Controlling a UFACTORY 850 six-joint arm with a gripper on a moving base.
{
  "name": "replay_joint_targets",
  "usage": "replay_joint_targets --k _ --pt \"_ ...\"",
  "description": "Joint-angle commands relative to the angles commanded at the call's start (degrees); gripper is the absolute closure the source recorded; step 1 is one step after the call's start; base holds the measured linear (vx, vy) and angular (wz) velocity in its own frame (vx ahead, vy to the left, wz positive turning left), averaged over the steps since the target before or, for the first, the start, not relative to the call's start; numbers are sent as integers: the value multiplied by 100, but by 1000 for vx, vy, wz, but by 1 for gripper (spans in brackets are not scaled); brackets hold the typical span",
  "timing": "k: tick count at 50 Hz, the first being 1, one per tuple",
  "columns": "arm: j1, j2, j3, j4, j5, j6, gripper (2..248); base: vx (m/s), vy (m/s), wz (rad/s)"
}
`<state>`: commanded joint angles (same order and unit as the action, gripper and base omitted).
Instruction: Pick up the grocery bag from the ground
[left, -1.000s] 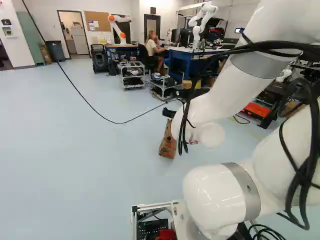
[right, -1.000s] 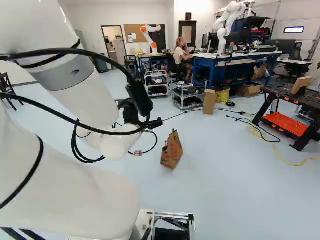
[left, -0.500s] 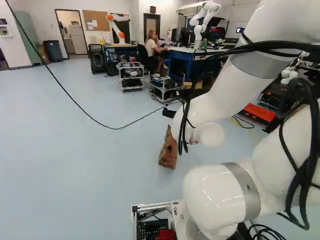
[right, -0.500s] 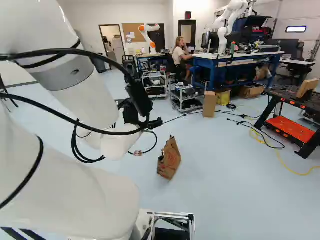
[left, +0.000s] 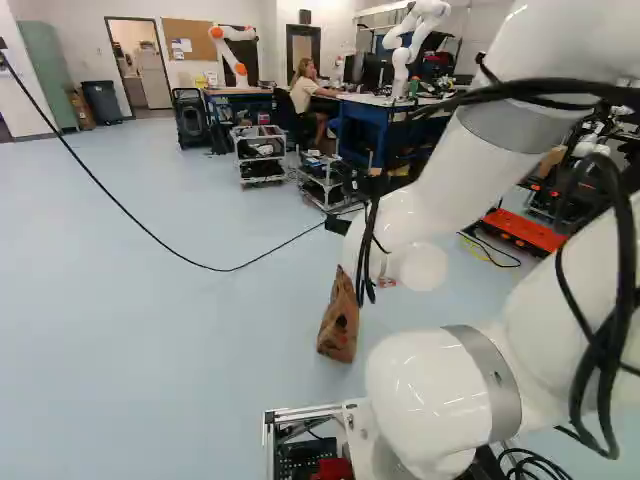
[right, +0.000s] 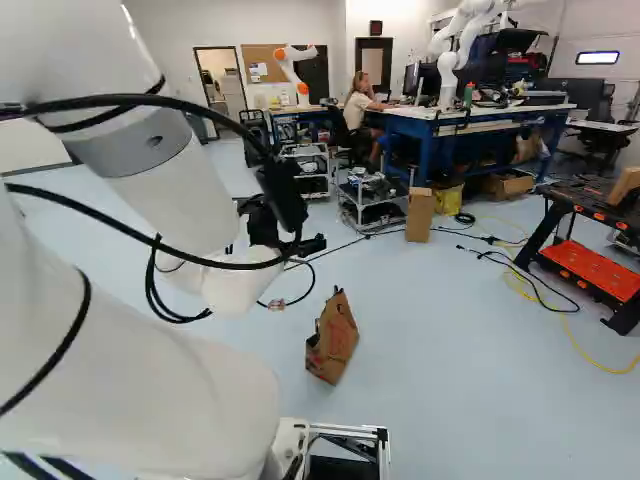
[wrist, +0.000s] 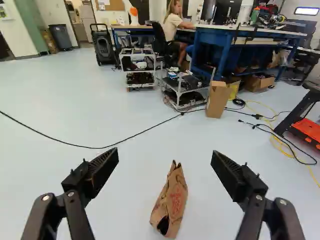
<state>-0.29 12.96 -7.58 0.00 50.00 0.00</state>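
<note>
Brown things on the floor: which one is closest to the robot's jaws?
The grocery bag with red print on it. It is ahead of the open jaws; the tall cardboard box and the low box are farther off, near the workbench.

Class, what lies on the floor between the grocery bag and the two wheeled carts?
A thin black cable crosses the floor between the grocery bag and the carts, as the wrist view shows.

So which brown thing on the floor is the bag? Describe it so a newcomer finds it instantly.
From the blue workbench, come toward the gripper, past the upright cardboard box. The bag sits alone on the floor ahead of the arm. Unlike that straight-sided box, it is crumpled, narrows to a peak and carries red print.
</note>
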Motion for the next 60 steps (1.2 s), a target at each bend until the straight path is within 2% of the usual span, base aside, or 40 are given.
replay_joint_targets --k 32,45,60 --pt "-11 -1077 -1003 0 -80 0 3 7 -1 -1" --pt "-9 -1469 -1401 0 -486 0 3 0 0 0" --pt "-7 -1897 -1856 0 -1241 0 3 0 0 0"
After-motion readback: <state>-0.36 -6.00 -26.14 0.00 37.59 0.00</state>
